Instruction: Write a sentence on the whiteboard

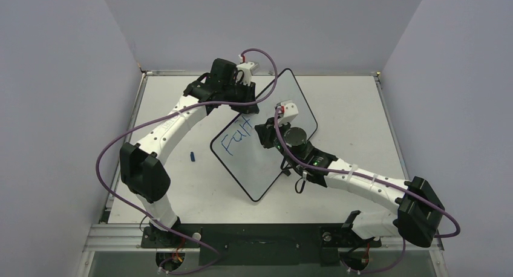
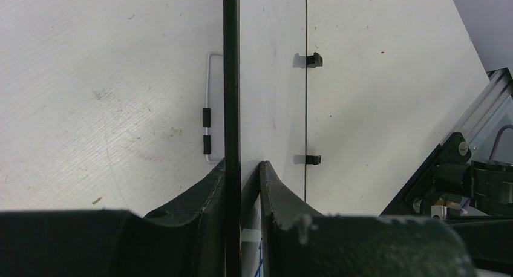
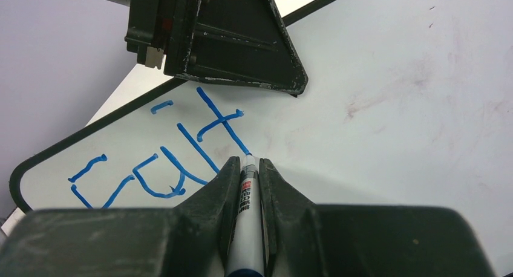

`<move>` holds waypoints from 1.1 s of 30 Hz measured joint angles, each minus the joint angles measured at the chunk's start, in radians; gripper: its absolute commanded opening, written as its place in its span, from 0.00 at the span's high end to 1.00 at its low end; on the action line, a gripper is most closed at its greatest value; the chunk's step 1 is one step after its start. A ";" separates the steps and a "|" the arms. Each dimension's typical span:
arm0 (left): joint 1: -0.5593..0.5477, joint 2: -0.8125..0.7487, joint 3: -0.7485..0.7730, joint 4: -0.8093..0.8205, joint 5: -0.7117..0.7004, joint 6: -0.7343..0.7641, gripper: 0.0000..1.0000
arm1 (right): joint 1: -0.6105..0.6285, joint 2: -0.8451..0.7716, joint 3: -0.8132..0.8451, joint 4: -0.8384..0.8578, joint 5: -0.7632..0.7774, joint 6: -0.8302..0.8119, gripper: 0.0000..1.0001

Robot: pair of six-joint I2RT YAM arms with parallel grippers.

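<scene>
The whiteboard point(image 1: 261, 168) is in the middle of the bench point(image 1: 351, 107), between the 2 arms. In the top view its long axis goes diagonally, from the near left to the far right. The left wrist view sees it almost edge-on, so it looks tilted up from the bench, with a thin wire stand point(image 2: 209, 107) behind it. I cannot tell if its lower edge touches the bench. 2 small black tabs point(image 2: 313, 60) sit on the edge far from the left wrist camera.

The left end effector point(image 2: 244, 163) is pressed together on the black frame of the whiteboard, 1 finger on each face, at the far left edge.

The sentence point(image 3: 157, 162) is in blue on the white face, near the left corner. It reads about "Fait", only 1 word. The letters run along the long axis, toward the far right in the top view.

The right end effector point(image 3: 246, 162) pinches a marker point(image 3: 245, 204). The marker lies along the fingers, pointing away from the wrist. Its tip touches the board at the lower end of the long stroke of the last letter.

A small blue piece point(image 1: 192, 156) lies on the bench, left of the whiteboard and apart from it
</scene>
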 measured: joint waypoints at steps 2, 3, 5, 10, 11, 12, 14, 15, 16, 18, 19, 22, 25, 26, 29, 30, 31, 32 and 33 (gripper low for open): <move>0.000 0.000 0.000 0.000 0.000 0.000 1.00 | 0.000 0.000 -0.001 0.000 0.002 0.000 1.00; 0.000 0.000 0.000 0.000 -0.001 0.000 1.00 | 0.000 0.000 -0.001 0.000 0.003 0.000 1.00; 0.000 0.000 0.000 0.000 0.000 0.000 1.00 | 0.000 -0.002 -0.001 -0.001 0.006 0.000 1.00; 0.000 0.000 0.000 0.000 -0.001 0.000 1.00 | 0.000 -0.002 -0.001 -0.008 0.018 -0.005 1.00; 0.000 0.000 0.000 0.000 -0.001 0.000 1.00 | -0.001 -0.002 -0.001 -0.010 0.019 -0.006 1.00; 0.000 0.000 0.000 0.000 -0.001 0.000 1.00 | -0.002 -0.002 -0.001 -0.011 0.021 -0.008 1.00; 0.000 0.000 0.000 0.000 -0.001 0.000 1.00 | -0.005 -0.002 -0.001 -0.014 0.023 -0.010 1.00; 0.000 0.000 0.000 0.000 -0.001 0.000 1.00 | -0.008 -0.002 -0.001 -0.016 0.024 -0.011 1.00; 0.000 0.000 0.000 0.000 -0.001 0.000 1.00 | -0.012 -0.002 -0.001 -0.020 0.025 -0.012 1.00; 0.000 0.000 0.000 0.000 -0.001 0.000 1.00 | -0.020 -0.002 0.001 -0.025 0.025 -0.015 1.00; 0.000 0.000 0.000 0.000 -0.001 0.000 1.00 | -0.024 -0.002 0.002 -0.029 0.026 -0.017 1.00; -0.001 0.000 0.000 0.001 0.000 0.000 1.00 | -0.034 -0.002 0.015 -0.047 0.026 -0.027 1.00; -0.004 0.000 0.000 0.002 0.000 0.000 1.00 | -0.042 0.003 0.038 -0.065 0.026 -0.037 1.00; -0.005 -0.001 0.000 0.002 0.000 0.000 1.00 | -0.046 0.004 0.045 -0.068 0.026 -0.039 1.00; -0.006 -0.002 0.000 0.002 0.000 0.000 1.00 | -0.048 0.008 0.064 -0.075 0.025 -0.046 1.00; -0.006 -0.002 0.000 0.002 0.000 0.000 1.00 | -0.048 0.008 0.071 -0.079 0.025 -0.049 1.00; -0.007 -0.002 0.000 0.003 0.000 0.000 1.00 | -0.048 0.008 0.075 -0.082 0.025 -0.052 1.00; -0.007 -0.002 0.000 0.002 0.000 0.000 1.00 | -0.048 0.008 0.078 -0.083 0.025 -0.055 1.00; -0.007 -0.002 0.000 0.002 0.000 0.000 1.00 | -0.048 0.005 0.079 -0.087 0.025 -0.059 1.00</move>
